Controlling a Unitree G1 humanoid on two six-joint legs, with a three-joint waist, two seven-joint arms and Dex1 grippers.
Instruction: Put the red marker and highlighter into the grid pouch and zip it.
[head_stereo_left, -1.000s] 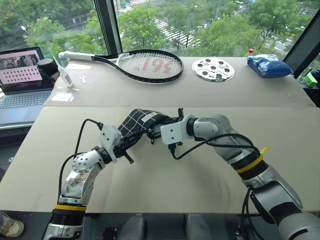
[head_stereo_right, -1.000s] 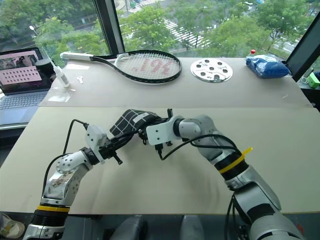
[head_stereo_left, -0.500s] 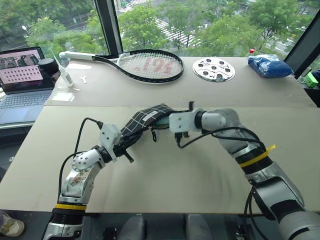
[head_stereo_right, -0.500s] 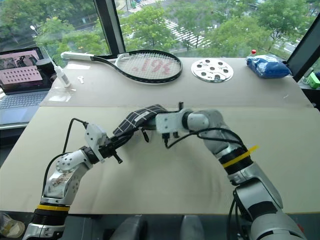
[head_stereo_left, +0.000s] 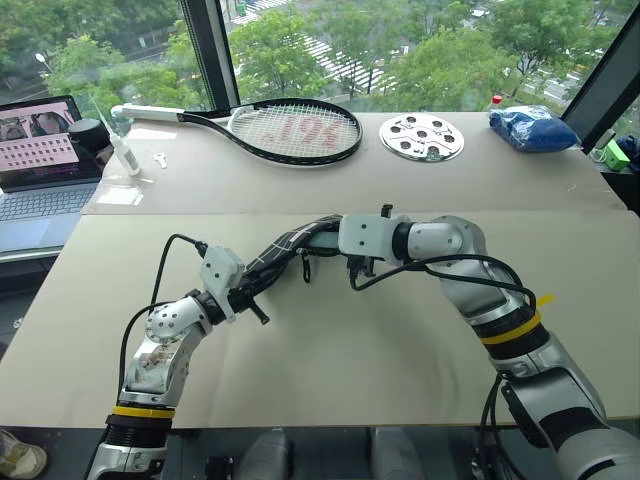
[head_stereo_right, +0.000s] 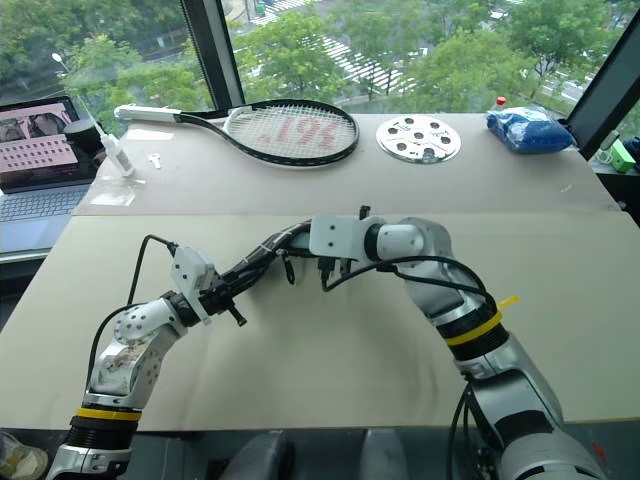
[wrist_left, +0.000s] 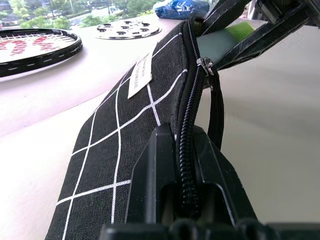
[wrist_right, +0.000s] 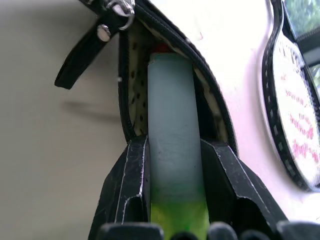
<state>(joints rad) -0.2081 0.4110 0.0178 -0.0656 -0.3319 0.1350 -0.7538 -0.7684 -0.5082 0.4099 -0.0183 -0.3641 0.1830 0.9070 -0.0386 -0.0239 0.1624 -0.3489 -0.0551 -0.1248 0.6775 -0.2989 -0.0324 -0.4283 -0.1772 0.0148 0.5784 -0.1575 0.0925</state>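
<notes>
Since a second ago the right gripper (wrist_right: 170, 190) has shifted only slightly, up and sideways, at the grid pouch's far end, and the pouch itself has gone from a slumped fold to a taut strip stretched between the two arms. I read that as the insertion step under way: the mouth is held open and the pen is being fed in.

From the right wrist view, the highlighter (wrist_right: 169, 145) sits clamped between the right claw's two black fingers, its pale body pointing straight ahead at twelve o'clock from the claw, its tip already past the zipper edge and inside the spotted lining. A small patch of red (wrist_right: 161, 48) shows just beyond the tip, deeper in the pouch; that may be the red marker, though I cannot say for sure.

The left gripper (wrist_left: 186, 165) is pinched fully closed on the pouch's near end, right over the zipper teeth, with the white label (wrist_left: 141, 75) at about eleven o'clock from it. The zipper pull (wrist_left: 205, 65) and its black strap hang near the open mouth, at roughly one o'clock from the left claw.

Zipping is not yet done; the mouth gapes around the pen.
</notes>
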